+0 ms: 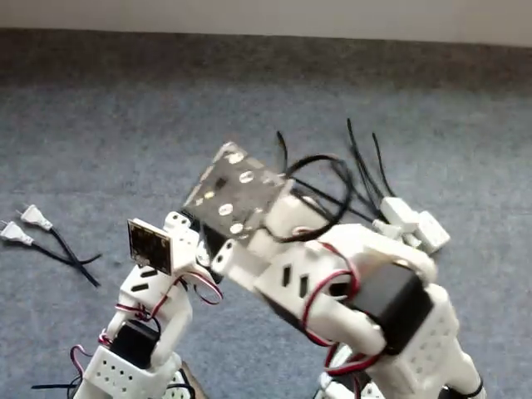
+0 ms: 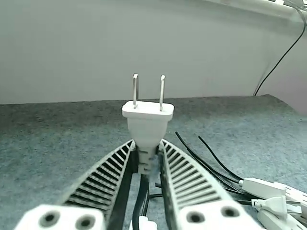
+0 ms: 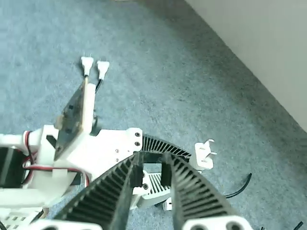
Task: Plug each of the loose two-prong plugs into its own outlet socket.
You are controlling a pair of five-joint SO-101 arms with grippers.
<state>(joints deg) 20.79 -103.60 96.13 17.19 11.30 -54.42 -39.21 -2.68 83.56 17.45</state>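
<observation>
grey carpet (image 1: 116, 125) runs back to a pale wall (image 2: 86, 43). your left gripper (image 2: 146, 149) is clenched on the white two-prong plug (image 2: 147, 117), held above the carpet; its long axis lies in line with the fingers, prongs away from the gripper, toward the wall. your right gripper (image 3: 152, 160) is released, fingers slightly parted. two loose plugs (image 1: 33, 218) lie on the carpet, well apart from the white sockets (image 1: 401, 213)

Open carpet (image 2: 57, 129) ahead, black cords (image 2: 213, 168) (tangled) alongside
</observation>
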